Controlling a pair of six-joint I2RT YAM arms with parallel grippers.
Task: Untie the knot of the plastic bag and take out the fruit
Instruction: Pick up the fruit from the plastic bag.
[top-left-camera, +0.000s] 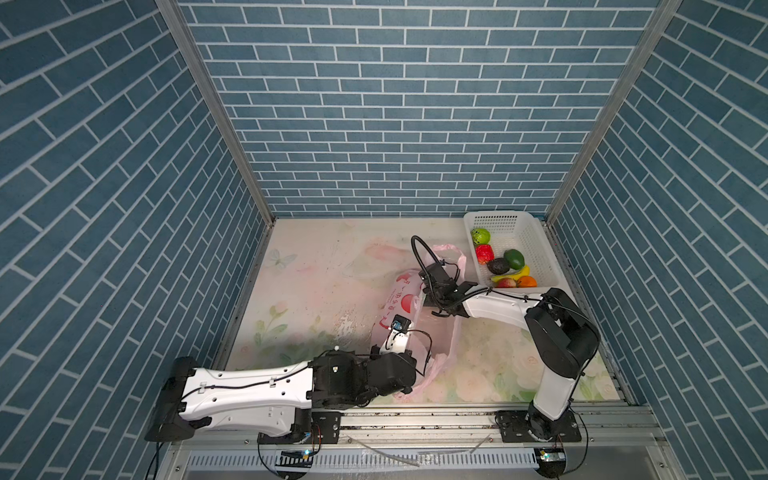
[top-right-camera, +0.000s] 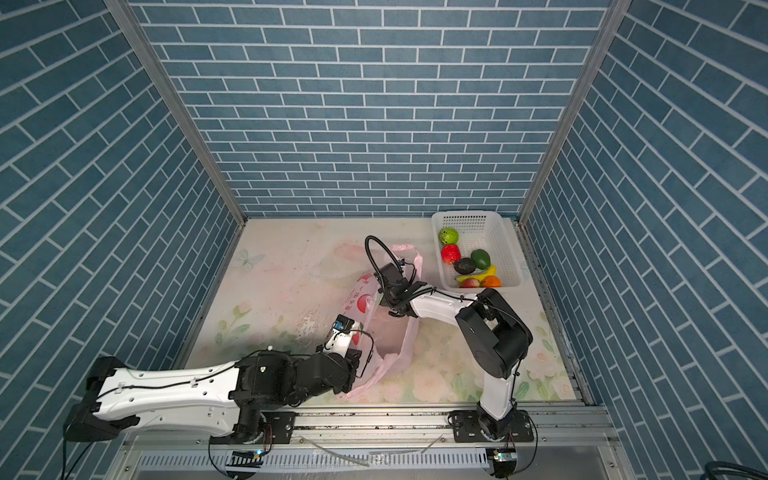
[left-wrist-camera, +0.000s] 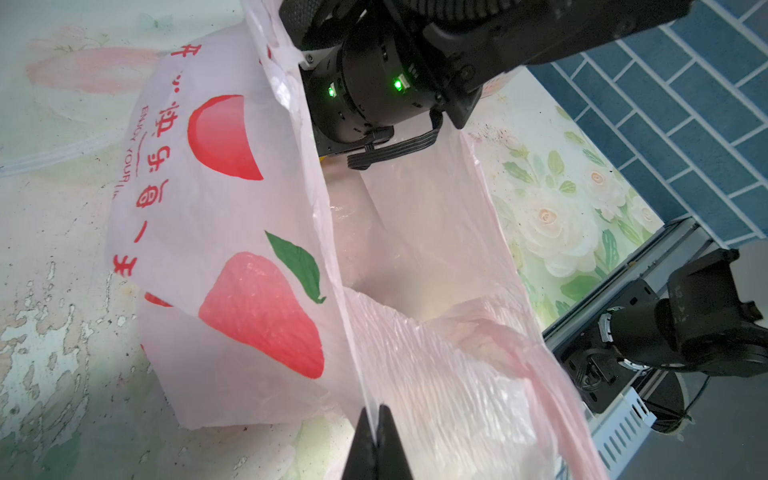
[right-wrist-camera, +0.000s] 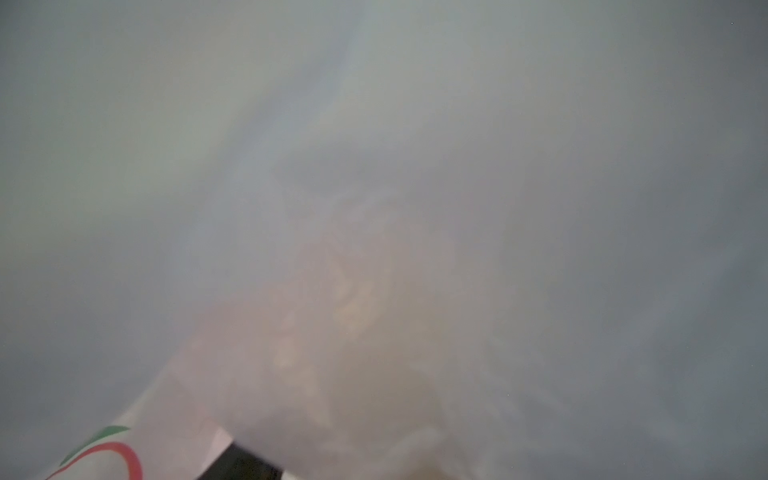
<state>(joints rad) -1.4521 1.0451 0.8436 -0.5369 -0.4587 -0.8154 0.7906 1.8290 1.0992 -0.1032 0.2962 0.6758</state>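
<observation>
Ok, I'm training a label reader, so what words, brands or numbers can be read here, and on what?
"ENJOY YOUR": small red print on the plastic bag, left wrist view; the rest is folded away.
"开心快乐每一天": large red characters beside it, second and last partly creased.
In both top views this print is too small to read.
Right wrist view: blurred, nothing legible.

Robot lab test cell: blue brick-print panels (top-left-camera: 415, 124), aluminium frame (top-left-camera: 218, 112), arms (top-left-camera: 249, 390) bolted to rail (top-left-camera: 415, 419)
</observation>
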